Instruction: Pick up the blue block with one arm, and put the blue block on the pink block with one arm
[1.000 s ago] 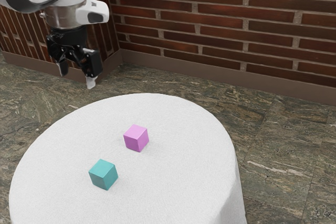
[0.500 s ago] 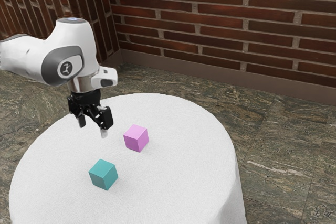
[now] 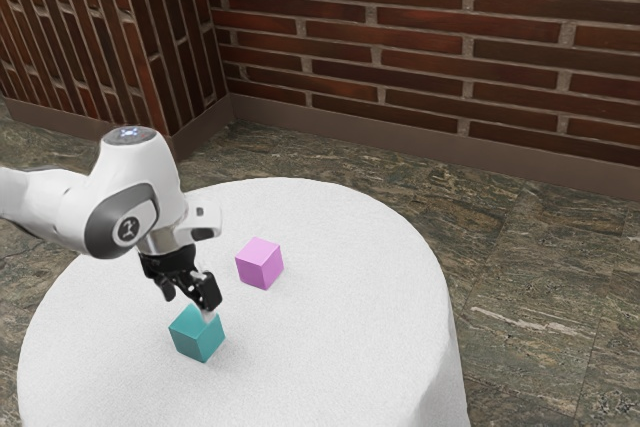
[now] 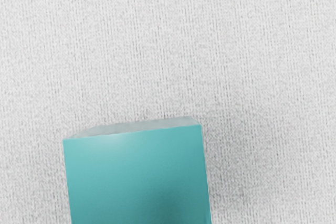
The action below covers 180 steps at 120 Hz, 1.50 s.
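The blue block (image 3: 196,336) is a teal cube on the white round table (image 3: 340,347), near its front on the exterior view's left. My gripper (image 3: 192,307) hangs just above the block's top, open, with one light fingertip (image 3: 208,317) at the block's upper edge. Nothing is held between the fingers. The pink block (image 3: 259,262) rests on the table a short way behind and to the right of the blue one, apart from it. In the wrist view the blue block (image 4: 136,177) lies right under my hand on the white cloth (image 4: 168,45).
The table's edge curves close on the exterior view's left and front. A brick wall (image 3: 420,37) and a stone floor (image 3: 540,247) lie beyond the table. Bare cloth spreads to the right of both blocks.
My arm has swung down and forward from high above the table's back left edge to just over the blue block. Both blocks stayed where they were.
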Motion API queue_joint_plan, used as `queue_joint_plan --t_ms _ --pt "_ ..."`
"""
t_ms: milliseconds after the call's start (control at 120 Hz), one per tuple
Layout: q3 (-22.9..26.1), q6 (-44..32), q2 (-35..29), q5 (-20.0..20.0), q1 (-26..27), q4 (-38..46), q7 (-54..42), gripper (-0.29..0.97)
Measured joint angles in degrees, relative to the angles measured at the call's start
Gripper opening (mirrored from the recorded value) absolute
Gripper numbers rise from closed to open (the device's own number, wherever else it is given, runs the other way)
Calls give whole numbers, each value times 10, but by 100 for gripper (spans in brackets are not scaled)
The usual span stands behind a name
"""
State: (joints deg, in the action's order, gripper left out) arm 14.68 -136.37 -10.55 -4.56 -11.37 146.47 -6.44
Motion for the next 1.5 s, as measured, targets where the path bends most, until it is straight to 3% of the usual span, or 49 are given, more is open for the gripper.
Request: queue_joint_plan --t_ms 683,1042,1500 --pt "-6 -60 107 4 -8 -5 -17 68" --pt "-22 -63 115 43 -1 -13 -22 50" --pt "-22 -64 120 52 -14 -28 -25 41"
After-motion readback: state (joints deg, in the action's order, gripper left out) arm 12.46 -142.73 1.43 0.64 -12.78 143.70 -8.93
